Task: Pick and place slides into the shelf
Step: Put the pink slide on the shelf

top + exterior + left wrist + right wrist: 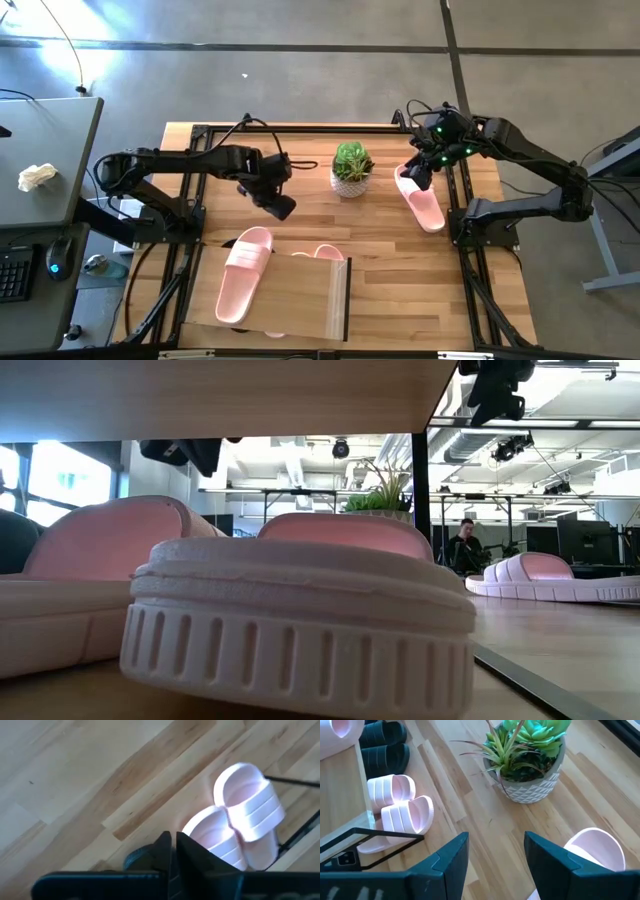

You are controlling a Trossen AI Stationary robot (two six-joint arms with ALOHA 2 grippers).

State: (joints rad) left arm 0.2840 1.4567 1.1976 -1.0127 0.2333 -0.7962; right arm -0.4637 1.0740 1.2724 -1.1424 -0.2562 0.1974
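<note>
Right gripper [419,178], jaws spread, over pink slide [421,199]: straddle the strap before closing; left gripper [281,207] jaws pressed together, empty.

Robotics lab or workshop: bare concrete floor [300,70], black-framed wooden worktop [400,260], side desk with keyboard [15,275], exposed ceiling ducts [300,460], seated person [464,547] among monitors.

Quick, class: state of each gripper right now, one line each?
Left gripper: shut, holding nothing, above the bare table.
Right gripper: open, holding nothing, over the pink slide beside the plant.
</note>
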